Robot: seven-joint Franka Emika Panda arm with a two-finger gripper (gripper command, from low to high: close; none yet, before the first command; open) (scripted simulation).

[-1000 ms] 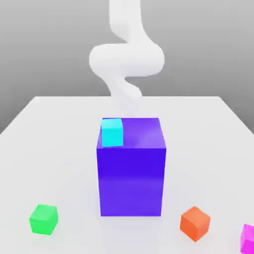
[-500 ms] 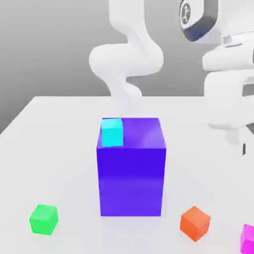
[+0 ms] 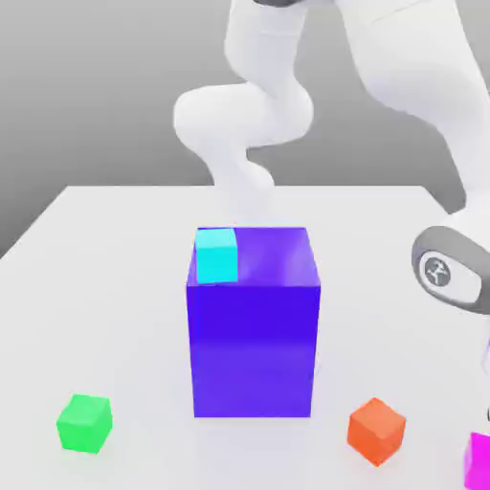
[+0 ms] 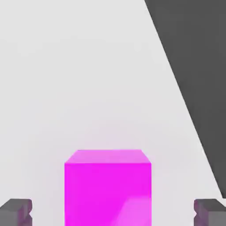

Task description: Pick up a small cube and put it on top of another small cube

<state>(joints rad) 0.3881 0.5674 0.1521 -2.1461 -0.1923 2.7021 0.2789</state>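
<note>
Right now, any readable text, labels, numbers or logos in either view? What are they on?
No words or numbers to read.
One sign: a small round emblem on the arm's joint cap, too small to make out.
The cubes, the blue-violet block and the table are plain.

You see white arm (image 3: 421,86) arching over pale worktop (image 3: 105,258). Cyan cube (image 3: 216,255) sits on big blue-violet block (image 3: 253,325), at its corner. Green cube (image 3: 84,422) near exterior view's left; orange cube (image 3: 376,431) and magenta cube (image 3: 478,461) at right, apart.
</note>
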